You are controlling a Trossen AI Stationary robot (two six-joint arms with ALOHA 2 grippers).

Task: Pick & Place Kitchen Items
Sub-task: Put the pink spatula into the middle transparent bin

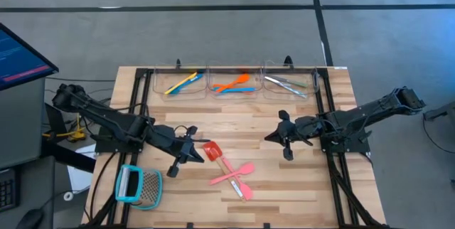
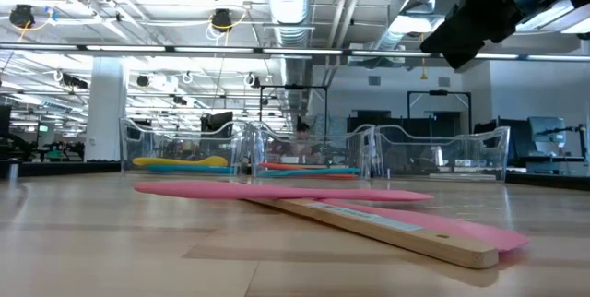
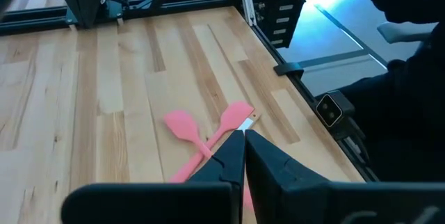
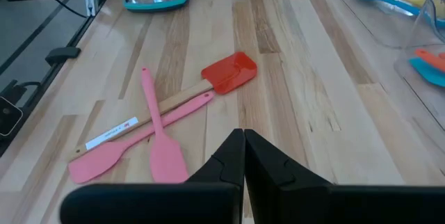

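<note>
left claw [image 1: 186,152]: pressed together, empty, above tabletop [image 1: 298,179]
right claw [image 1: 282,135]: same, pressed together
red spatula [image 1: 212,151]: crossed with pink spatulas [image 1: 238,174]

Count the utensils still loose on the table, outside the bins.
3, crossed in one pile between the arms: the red-headed spatula with a wooden handle, and two pink spatulas overlapping its handle. The teal-framed mesh tool near the left arm is not counted. None appears hidden.

Overhead straight down on the whole table [image 1: 284,186]; level at tabletop, close behind the crossed pink spatulas [image 2: 277,191], facing the bins [image 2: 304,154]; from each wrist, angled down, sharing those spatulas mid-frame.
</note>
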